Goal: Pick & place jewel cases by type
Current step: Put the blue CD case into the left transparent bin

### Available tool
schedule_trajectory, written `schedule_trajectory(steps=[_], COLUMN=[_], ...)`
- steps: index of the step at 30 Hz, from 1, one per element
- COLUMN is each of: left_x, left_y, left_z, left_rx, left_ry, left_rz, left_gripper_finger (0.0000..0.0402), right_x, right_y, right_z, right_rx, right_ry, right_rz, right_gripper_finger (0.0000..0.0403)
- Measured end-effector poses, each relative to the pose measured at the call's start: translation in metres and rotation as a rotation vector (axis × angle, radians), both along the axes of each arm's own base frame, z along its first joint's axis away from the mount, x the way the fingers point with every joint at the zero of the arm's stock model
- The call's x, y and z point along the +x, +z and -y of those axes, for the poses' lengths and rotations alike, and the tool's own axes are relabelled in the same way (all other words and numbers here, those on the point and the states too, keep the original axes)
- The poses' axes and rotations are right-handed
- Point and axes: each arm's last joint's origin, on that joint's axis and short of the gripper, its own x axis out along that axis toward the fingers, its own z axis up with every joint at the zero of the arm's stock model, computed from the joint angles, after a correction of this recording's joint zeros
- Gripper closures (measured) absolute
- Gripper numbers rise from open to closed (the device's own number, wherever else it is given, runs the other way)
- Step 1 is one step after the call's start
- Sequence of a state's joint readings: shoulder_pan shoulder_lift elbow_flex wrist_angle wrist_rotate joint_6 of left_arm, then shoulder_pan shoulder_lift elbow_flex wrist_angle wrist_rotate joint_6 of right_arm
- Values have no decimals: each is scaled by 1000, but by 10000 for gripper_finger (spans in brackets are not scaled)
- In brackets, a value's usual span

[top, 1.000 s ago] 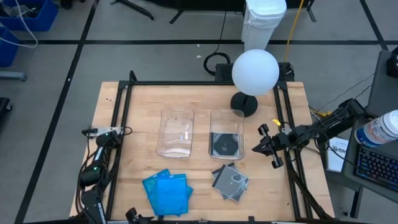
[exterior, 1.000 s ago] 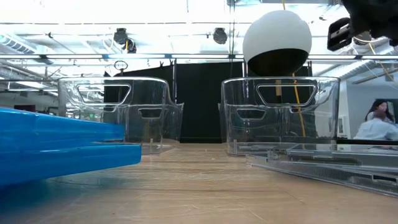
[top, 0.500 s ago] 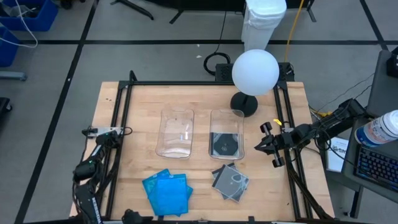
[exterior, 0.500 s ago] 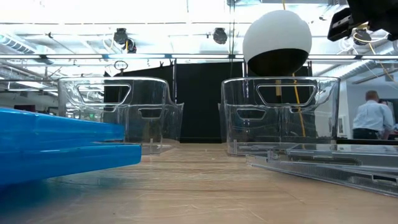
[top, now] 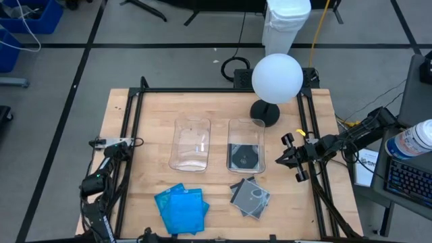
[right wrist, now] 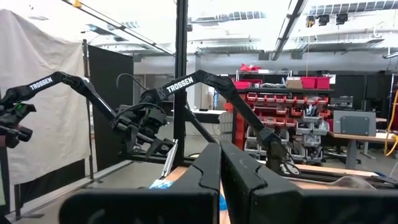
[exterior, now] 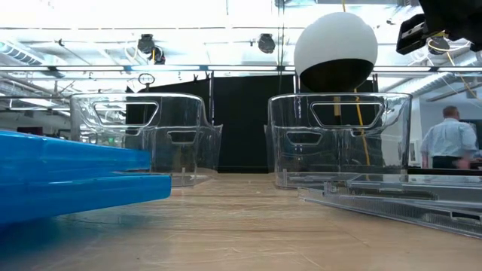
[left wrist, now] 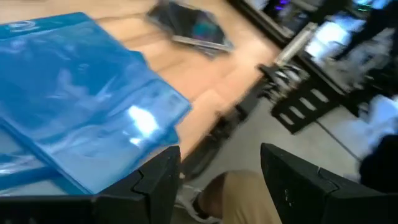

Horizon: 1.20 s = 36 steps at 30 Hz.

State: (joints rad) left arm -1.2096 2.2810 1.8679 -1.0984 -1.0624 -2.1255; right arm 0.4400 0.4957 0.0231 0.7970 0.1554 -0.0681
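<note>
Wooden table [top: 148,108] with a black frame. Two clear bins stand side by side at its centre: the left bin [top: 190,144] and the right bin [top: 246,143]. A lamp base [top: 265,113] sits just beyond the right bin. Blue cases [top: 181,206] lie stacked nearer than the left bin; clear cases [top: 250,197] lie stacked nearer than the right bin.

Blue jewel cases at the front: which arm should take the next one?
Left. The left claw is open and its wrist view looks right onto the blue jewel cases. The right claw is shut, out at the table's right edge beyond the clear bin that already holds a disc case.
</note>
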Motion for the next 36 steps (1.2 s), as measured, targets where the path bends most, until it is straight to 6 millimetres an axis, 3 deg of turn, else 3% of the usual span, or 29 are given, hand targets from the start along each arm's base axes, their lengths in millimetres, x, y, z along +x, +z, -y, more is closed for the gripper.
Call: schedule_trajectory(steps=[8, 12, 17, 27, 36], left_x=[16, 5, -22, -11, -2], left_y=[-6, -6, -5, -2, -5], left_z=[-9, -6, -4, -20, -21], left_rx=[-207, -242, -219, -49, -145], left_ry=[128, 148, 172, 179, 235], left_rz=[-210, -234, -204, -221, -294], left_gripper_finger=[176, 176, 176, 176, 176], right_x=[0, 0, 0, -1, 0], right_y=[0, 0, 0, 2, 2], right_z=[0, 0, 0, 0, 0], right_rx=[-18, -39, -43, -36, -13], right_ry=[-6, -12, -14, -15, -7], right_rz=[5, 11, 17, 32, 23], right_gripper_finger=[403, 403, 403, 403, 403])
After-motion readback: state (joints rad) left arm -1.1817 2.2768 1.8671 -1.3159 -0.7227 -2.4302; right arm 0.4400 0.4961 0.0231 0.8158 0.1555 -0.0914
